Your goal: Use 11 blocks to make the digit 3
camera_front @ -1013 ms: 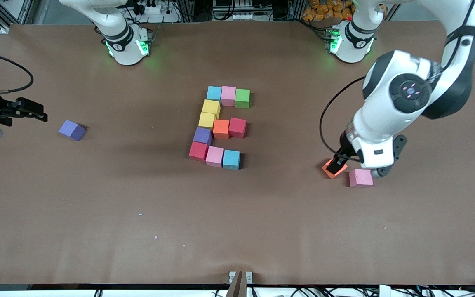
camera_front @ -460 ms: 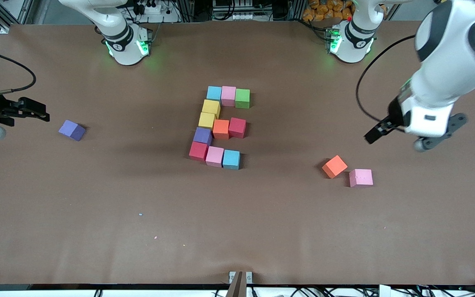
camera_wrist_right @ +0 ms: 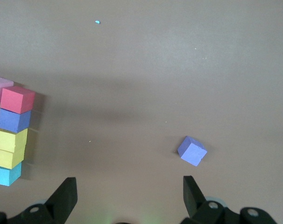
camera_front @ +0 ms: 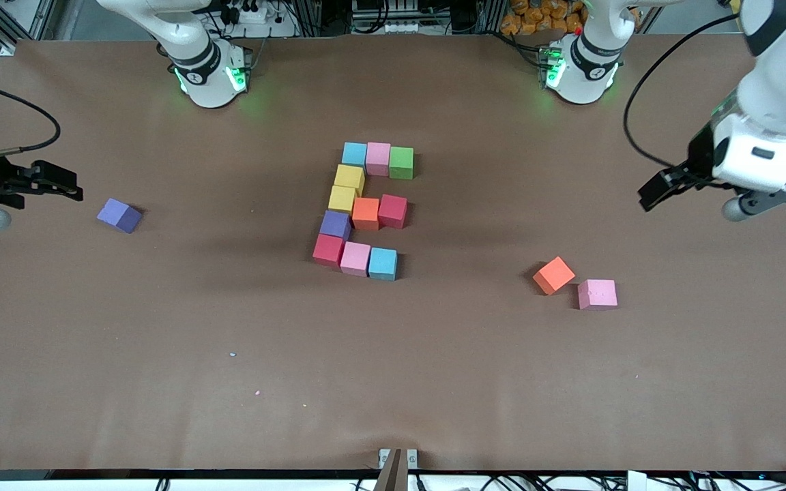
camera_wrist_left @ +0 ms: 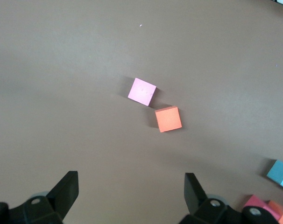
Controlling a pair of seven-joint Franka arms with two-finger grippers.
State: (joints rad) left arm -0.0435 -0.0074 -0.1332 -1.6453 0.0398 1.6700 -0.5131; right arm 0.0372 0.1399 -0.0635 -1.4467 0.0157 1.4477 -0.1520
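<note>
Right now the digit 3 sits mid-table as a tight cluster of eleven blocks: farthest row from the front cam is light blue, pink, green; then two yellow cubes stacked down the right arm's side of the figure, w/ an orange and a red making the middle bar; a purple below that, and the nearest row red, pink, light blue. Cubes touch or nearly touch; the column leans a bit, not square. Three loose blocks lie apart from it: a purple cube toward the right arm's end, turned at an angle, and toward the left arm's end an orange cube also turned, w/ a pink cube just beside it, slightly nearer the front cam; the two look almost corner to corner in the left wrist view. Left gripper is up in the air over bare table at the left arm's end, fingers wide apart, nothing btwn them. Right gripper hangs at the right arm's end of the table near the loose purple cube, fingers apart too, holding nothing; right wrist view shows that cube clear of the fingers.
</note>
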